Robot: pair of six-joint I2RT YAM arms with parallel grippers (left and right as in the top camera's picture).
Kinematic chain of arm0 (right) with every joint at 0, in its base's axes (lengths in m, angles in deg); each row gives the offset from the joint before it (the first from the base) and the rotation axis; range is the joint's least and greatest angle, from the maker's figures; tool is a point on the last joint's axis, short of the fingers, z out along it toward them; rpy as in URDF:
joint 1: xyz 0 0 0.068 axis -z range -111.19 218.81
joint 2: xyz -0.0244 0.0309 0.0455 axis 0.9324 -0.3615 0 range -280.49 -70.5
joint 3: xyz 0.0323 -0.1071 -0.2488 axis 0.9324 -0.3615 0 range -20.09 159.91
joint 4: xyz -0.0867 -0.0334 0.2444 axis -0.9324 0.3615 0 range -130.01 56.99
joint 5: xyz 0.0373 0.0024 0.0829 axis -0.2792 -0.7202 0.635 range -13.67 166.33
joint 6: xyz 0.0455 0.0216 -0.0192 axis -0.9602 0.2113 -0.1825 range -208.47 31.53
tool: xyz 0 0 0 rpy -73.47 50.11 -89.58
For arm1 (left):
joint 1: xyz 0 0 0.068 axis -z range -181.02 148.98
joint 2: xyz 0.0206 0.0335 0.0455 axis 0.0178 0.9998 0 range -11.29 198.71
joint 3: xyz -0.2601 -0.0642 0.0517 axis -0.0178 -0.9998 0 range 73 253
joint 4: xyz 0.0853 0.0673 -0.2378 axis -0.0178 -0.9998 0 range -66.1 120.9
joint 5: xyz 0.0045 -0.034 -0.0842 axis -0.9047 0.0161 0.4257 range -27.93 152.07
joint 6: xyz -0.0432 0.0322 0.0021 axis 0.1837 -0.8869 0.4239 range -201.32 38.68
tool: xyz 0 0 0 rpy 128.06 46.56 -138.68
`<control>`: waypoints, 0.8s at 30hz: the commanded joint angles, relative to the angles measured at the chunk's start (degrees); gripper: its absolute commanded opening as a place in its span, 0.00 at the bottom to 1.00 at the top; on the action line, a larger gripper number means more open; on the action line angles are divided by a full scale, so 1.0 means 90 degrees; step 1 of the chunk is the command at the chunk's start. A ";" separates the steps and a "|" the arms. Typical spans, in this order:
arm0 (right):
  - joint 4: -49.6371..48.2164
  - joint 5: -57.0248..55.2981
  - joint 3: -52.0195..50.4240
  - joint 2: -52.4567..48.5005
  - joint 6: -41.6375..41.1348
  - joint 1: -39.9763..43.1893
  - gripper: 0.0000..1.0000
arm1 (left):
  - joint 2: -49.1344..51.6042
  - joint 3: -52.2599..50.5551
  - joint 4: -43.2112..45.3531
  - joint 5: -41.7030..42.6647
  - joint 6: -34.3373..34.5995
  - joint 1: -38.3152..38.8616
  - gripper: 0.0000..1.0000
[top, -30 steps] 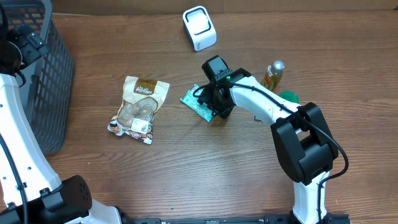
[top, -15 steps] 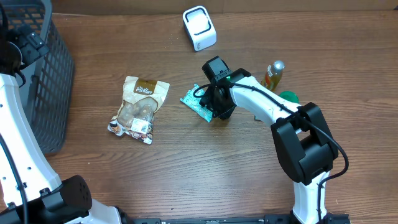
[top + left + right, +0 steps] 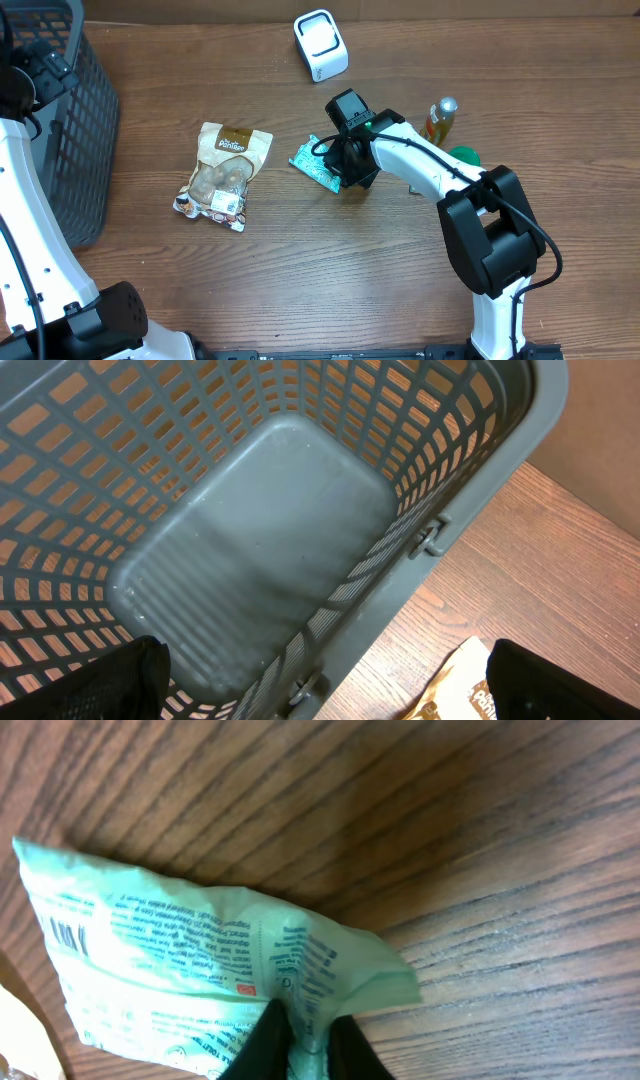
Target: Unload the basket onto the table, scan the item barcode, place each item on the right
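A green flat packet (image 3: 312, 166) lies on the wooden table just left of centre. My right gripper (image 3: 342, 176) is down at its right edge. The right wrist view has the packet (image 3: 180, 970) filling the lower left, printed side up, with a barcode (image 3: 62, 935) near its far left end. There the right gripper (image 3: 305, 1038) is shut, its two black fingers pinching a fold of the packet's edge. A white scanner (image 3: 321, 45) stands at the back of the table. My left gripper (image 3: 325, 690) hangs wide open over the basket rim, holding nothing.
A dark grey mesh basket (image 3: 70, 110) stands at the far left, its floor (image 3: 250, 540) bare. A tan snack bag (image 3: 225, 175) lies left of the packet. A small bottle (image 3: 440, 120) and a green round thing (image 3: 462, 156) sit behind my right arm.
My right gripper has closed from partly open onto the edge of the green packet, and the packet has shifted slightly left. The left arm has not moved.
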 commanded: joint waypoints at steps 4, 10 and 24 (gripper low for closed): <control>-0.0080 -0.0129 -0.0075 0.0087 0.0590 -0.0070 0.04 | 0.0022 0.0058 0.0024 -0.0017 -0.0114 0.0019 1.00; -0.0352 0.0175 -0.0075 0.0087 0.2608 -0.0078 0.04 | 0.0022 0.0058 0.0024 -0.0015 -0.0114 0.0019 0.99; -0.0163 0.0362 0.0036 0.0104 0.3084 0.0015 0.38 | 0.0022 0.0058 0.0024 -0.0017 -0.0114 0.0019 0.99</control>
